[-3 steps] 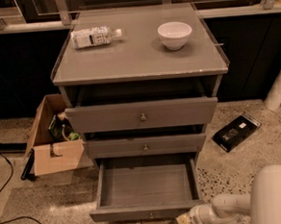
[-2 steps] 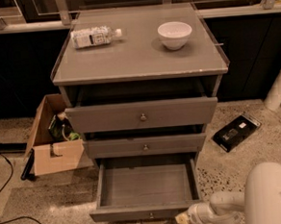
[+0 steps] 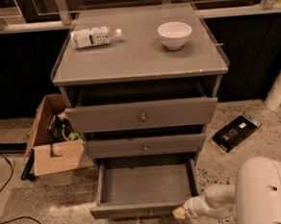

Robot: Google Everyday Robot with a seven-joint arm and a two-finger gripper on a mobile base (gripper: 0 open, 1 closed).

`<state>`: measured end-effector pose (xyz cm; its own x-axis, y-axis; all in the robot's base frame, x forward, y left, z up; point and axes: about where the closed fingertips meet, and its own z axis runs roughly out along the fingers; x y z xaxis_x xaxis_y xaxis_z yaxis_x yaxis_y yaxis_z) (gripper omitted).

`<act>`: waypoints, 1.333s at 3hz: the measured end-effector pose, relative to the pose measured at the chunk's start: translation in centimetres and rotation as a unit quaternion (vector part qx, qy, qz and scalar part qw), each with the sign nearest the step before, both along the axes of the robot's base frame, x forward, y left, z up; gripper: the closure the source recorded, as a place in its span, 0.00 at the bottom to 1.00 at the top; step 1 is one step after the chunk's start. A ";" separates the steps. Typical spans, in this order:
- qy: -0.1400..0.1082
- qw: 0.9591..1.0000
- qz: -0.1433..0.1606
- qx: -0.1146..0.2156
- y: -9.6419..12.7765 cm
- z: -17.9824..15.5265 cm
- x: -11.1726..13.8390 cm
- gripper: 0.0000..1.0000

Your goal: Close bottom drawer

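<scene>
The bottom drawer (image 3: 144, 185) of the grey cabinet is pulled far out, its empty grey inside showing and a small round knob (image 3: 150, 212) on its slim front. My gripper (image 3: 180, 212) sits low at the right end of that drawer front, at the end of a white arm that reaches in from the lower right. The middle drawer (image 3: 145, 146) and the tall top drawer (image 3: 141, 115) stick out only slightly.
A white bowl (image 3: 174, 34) and a lying plastic bottle (image 3: 95, 36) rest on the cabinet top. An open cardboard box (image 3: 53, 137) stands on the floor at the left, a black flat object (image 3: 236, 132) lies at the right, and a dark cable (image 3: 6, 190) crosses the floor.
The arm has shifted a little to the left along the drawer front. The drawer has gone in slightly.
</scene>
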<state>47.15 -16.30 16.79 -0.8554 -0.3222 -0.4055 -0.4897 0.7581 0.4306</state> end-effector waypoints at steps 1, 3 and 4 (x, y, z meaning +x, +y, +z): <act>-0.006 1.000 -0.007 -0.002 0.2 0.0 1.6 1.00; -0.012 1.000 -0.027 -0.006 -0.2 -0.1 4.8 1.00; -0.024 0.999 -0.038 -0.014 -0.5 0.7 7.4 1.00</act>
<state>54.59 -16.77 17.52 -0.8572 -0.2688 -0.4393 -0.4504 0.8048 0.3866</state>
